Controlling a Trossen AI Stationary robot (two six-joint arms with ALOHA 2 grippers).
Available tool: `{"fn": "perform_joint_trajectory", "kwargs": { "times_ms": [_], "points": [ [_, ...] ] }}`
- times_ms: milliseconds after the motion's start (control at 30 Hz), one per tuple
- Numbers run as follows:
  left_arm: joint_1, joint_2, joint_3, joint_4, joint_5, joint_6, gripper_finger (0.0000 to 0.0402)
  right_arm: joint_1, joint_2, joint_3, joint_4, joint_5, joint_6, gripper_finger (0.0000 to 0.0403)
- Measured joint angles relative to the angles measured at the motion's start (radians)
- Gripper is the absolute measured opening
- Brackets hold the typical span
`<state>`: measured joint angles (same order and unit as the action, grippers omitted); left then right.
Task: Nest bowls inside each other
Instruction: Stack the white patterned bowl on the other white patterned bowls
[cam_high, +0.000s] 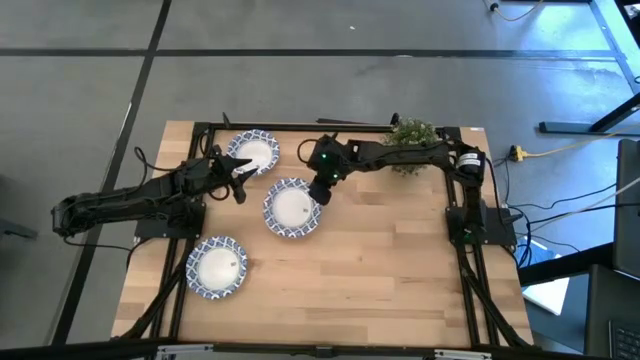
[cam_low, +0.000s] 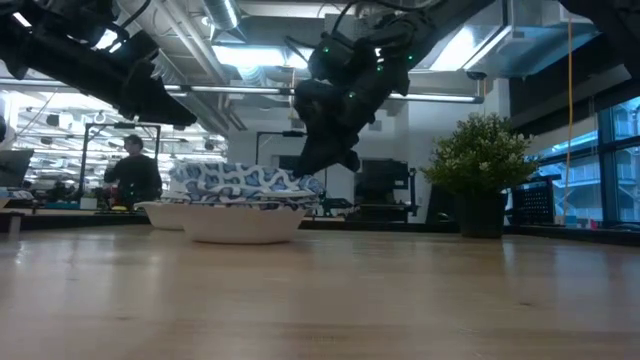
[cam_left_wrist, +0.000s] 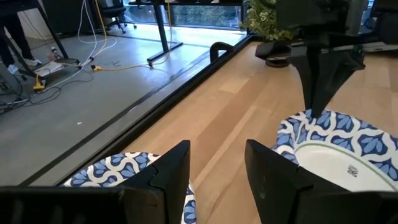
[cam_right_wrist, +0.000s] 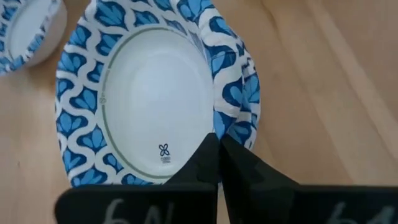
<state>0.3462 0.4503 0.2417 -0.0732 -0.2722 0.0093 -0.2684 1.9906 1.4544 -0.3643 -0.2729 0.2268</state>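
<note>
Since two bowls lie separately on the wooden table (cam_high: 400, 270) and a third is held up off it, what matters is which gripper sits over which bowl. Farthest left and nearest the front edge, the front bowl (cam_high: 216, 267) rests alone, well apart from both arms. Behind it, the left gripper (cam_high: 243, 176) hovers with its fingers (cam_left_wrist: 171, 168) spread at the edge of the rear bowl (cam_high: 252, 152), which lies just beyond and beneath its tips; nothing is between the fingers. To the right, the centre bowl (cam_high: 292, 208) hangs between the two arms, and the right gripper (cam_high: 320, 195) holds it up by its right-hand rim, the bowl extending leftward from the tips. The right wrist view shows its fingers pressed together, the tips meeting right at that bowl's patterned rim (cam_right_wrist: 233, 99); the rim is pinched between them. The right arm looks nearer this bowl. A potted plant (cam_high: 411, 135) stands at the rear right.
</note>
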Motion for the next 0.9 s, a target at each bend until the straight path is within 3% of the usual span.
{"fn": "perform_joint_trajectory", "kwargs": {
  "times_ms": [233, 900],
  "points": [
    [0.0, 0.0, 0.0, 0.018, 0.0, -0.003, 0.0149, 0.001, -0.006, 0.0, 0.024, -0.002, -0.047, 0.0016],
    [0.0, 0.0, 0.0, 0.018, 0.0, 0.001, 0.0149, 0.001, -0.006, 0.0, 0.11, 0.024, -0.099, 0.012]
  ]
}}
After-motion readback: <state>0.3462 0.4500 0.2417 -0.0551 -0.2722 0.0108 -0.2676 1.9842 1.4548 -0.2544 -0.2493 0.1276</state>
